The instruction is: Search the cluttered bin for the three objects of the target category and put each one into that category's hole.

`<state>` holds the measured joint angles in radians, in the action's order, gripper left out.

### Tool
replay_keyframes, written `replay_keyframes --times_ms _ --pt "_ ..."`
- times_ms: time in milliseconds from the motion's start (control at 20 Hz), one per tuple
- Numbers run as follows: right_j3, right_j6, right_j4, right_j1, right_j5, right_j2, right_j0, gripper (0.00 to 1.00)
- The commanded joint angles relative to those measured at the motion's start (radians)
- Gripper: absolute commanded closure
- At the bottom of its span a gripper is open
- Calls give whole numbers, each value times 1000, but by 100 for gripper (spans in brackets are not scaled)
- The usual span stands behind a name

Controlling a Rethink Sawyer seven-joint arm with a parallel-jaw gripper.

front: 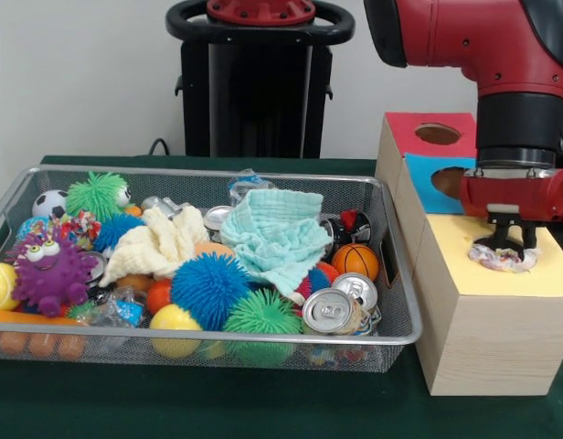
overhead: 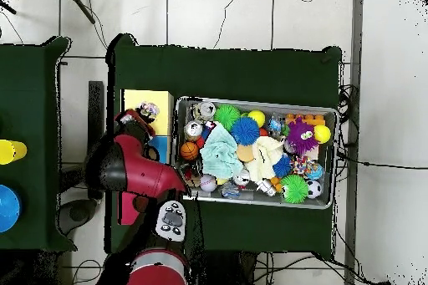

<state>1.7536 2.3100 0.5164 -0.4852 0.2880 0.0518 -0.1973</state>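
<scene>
One tool (front: 505, 245) grips a crumpled multicoloured object (front: 504, 259) at the hole of the yellow box section (front: 501, 274). Beside it, a wire bin (front: 391, 329) of toys sits on the dark green surface (front: 217, 402); white wall (front: 80, 73) behind, tiled floor (overhead: 217, 14) around.

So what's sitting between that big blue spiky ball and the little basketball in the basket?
In the front view, a mint green cloth lies between the blue spiky ball and the small basketball, with a bit of a blue and red item beneath its edge.
</scene>
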Motion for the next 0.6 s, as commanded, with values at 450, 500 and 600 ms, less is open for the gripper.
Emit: replay_keyframes --times_ms 450,500,600 --pt "-30 46 -68 -112 -673 131 -29 0" --pt "-36 49 -74 -120 -702 137 -30 0" --pt "-64 54 -97 -130 -771 161 -40 0"
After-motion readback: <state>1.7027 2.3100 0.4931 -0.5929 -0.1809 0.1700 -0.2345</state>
